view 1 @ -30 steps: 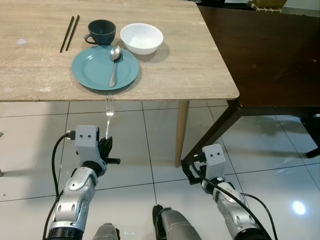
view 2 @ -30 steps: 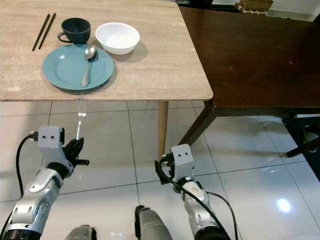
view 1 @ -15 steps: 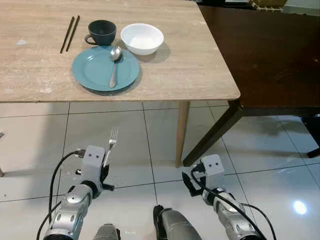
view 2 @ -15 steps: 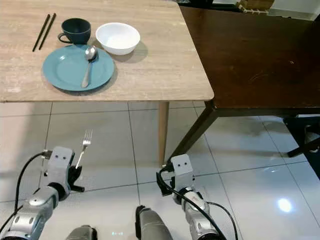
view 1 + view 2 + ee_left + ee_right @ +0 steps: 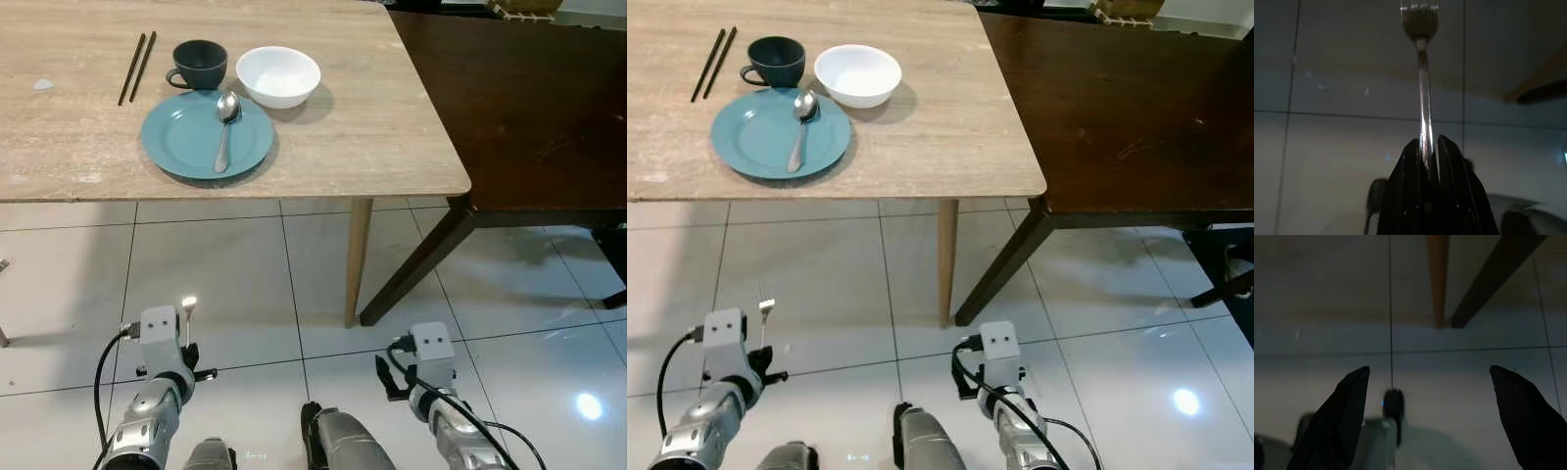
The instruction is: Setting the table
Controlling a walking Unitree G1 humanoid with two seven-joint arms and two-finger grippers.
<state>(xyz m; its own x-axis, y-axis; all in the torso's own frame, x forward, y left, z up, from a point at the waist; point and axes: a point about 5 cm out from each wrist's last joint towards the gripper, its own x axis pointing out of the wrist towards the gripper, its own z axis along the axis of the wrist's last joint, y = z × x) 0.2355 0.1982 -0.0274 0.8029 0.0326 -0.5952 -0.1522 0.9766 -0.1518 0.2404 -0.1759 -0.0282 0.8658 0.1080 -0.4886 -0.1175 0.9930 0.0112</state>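
The fork [image 5: 1421, 93] is clamped by its handle between the black fingers [image 5: 1449, 161] of the left jaws [image 5: 186, 338], tines pointing up and away from the wrist. A second ago it was raised until its tines nearly reached the desk [image 5: 392, 117] edge just below the plate; half a second ago it was lower and tilted; now the left arm has sunk toward the floor tiles [image 5: 245, 284], at about 7 o'clock in the head view, well apart from the desk. The right jaws [image 5: 1430, 416] have dropped too, at about 5 o'clock, spread wide and holding nothing.

On the desk, the teal plate [image 5: 186, 142] carries a spoon [image 5: 223, 127], with the dark cup [image 5: 199, 63] at its 12 o'clock, the white bowl [image 5: 278, 74] at its 1 o'clock and the chopsticks [image 5: 136, 66] at its 11 o'clock. None of these has moved.

Judging from this, the fork is being carried away from the desk. The dark table on the right looks empty, so the fork is probably the first piece for it, and the arm must rise again to lay it there.
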